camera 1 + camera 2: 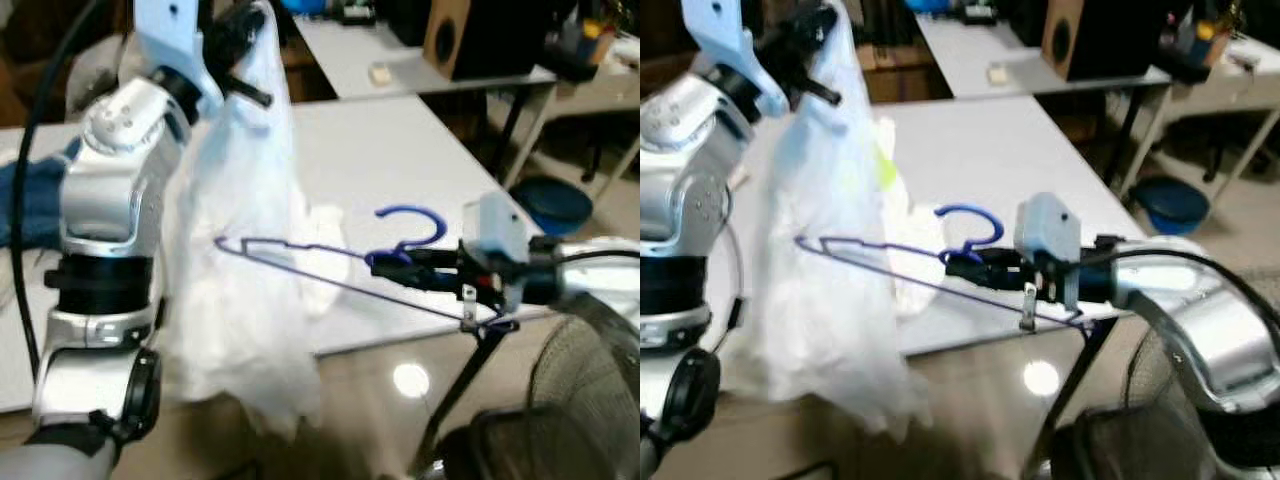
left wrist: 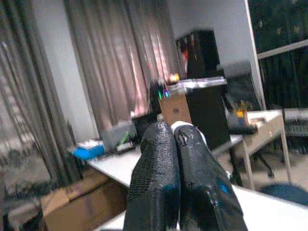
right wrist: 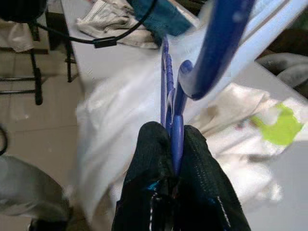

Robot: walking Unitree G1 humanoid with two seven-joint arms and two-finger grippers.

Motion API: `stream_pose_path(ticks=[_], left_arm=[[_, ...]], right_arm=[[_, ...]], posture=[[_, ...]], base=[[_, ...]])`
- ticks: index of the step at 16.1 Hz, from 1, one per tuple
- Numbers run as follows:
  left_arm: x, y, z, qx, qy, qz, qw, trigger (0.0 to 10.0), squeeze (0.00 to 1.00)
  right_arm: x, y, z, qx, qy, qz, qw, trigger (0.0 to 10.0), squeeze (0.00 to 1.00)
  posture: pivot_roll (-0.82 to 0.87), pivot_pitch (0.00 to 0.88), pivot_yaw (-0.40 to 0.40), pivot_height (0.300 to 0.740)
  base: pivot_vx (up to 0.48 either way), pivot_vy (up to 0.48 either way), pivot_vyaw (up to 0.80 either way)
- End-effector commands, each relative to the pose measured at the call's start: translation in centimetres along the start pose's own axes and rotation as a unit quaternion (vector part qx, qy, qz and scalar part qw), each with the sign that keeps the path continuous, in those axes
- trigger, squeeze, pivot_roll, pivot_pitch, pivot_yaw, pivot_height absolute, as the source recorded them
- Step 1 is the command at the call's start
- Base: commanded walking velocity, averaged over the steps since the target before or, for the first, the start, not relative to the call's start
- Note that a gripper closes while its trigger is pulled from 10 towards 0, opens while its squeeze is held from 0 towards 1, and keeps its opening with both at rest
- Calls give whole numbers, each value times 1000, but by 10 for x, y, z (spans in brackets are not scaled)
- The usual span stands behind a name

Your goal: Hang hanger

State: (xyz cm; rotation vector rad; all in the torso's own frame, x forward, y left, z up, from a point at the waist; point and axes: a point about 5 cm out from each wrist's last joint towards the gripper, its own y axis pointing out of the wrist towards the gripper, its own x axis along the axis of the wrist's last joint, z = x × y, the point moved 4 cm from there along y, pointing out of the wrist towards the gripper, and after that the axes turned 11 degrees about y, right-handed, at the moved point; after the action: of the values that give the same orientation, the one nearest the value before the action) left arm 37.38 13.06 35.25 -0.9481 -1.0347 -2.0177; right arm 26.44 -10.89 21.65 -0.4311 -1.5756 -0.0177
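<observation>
Right gripper: the right gripper (image 1: 385, 263) reaches in from the robot's right, above the near edge of the table, its black fingers (image 3: 197, 159) pressed together on the neck of the blue hanger (image 1: 345, 262), just below the hook.
Left gripper: the left gripper (image 1: 250, 60) is raised high at the robot's left, its two fingers (image 2: 159, 168) closed against each other with a bit of white showing at their tips; in the eye views it pinches the top of the white garment (image 1: 240, 250).
Hanger: thin blue wire, held roughly level and tilted, with the hook curling upward beside the right gripper; one shoulder runs leftward in front of the garment, the other runs down to the right, under the right wrist.
Garment: thin white cloth hanging from the left gripper down past the table edge, behind the hanger's left part; a yellow-green patch shows on the other white cloth, on the table, in the right eye view.
Table: a white table (image 1: 400, 150) lies under both arms; more white cloth rests on it just behind the hanger, and a blue cloth (image 1: 35, 195) lies at its far left.
Beyond: a second white table (image 1: 350, 50) carries a wooden speaker (image 1: 448, 35).
Floor: a blue tub (image 1: 555, 203) sits on the floor to the right, and a black mesh chair (image 1: 580, 400) stands near the right arm.
</observation>
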Motion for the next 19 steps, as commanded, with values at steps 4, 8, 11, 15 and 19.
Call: stream_pose_path(ticks=[4, 8, 11, 15, 19], left_arm=[[28, -13, 24, 30, 10, -23, 999, 10000, 0], [42, -21, 27, 16, 4, -37, 999, 10000, 0], [67, -25, 35, 18, -12, -83, 996, 10000, 0], [98, -30, 46, 35, -42, -161, 986, 10000, 0], [122, -40, 62, 75, -71, -227, 968, 10000, 0]], right_arm=[[17, 19, -9, 16, -38, -21, 999, 10000, 0], [26, 35, -19, 43, -73, -9, 996, 10000, 0], [37, 49, -54, 5, -115, 21, 993, 10000, 0], [86, 35, -139, -229, -160, -20, 960, 10000, 0], [232, -67, -162, -454, -243, -309, 800, 10000, 0]], posture=[[-34, 0, -10, 740], [-33, 0, -22, 740], [-27, 0, -28, 740], [-24, 0, -34, 740], [-15, 0, -46, 740]], base=[[418, 0, 0], [0, 0, 0], [0, 0, 0], [0, 0, 0], [0, 0, 0]])
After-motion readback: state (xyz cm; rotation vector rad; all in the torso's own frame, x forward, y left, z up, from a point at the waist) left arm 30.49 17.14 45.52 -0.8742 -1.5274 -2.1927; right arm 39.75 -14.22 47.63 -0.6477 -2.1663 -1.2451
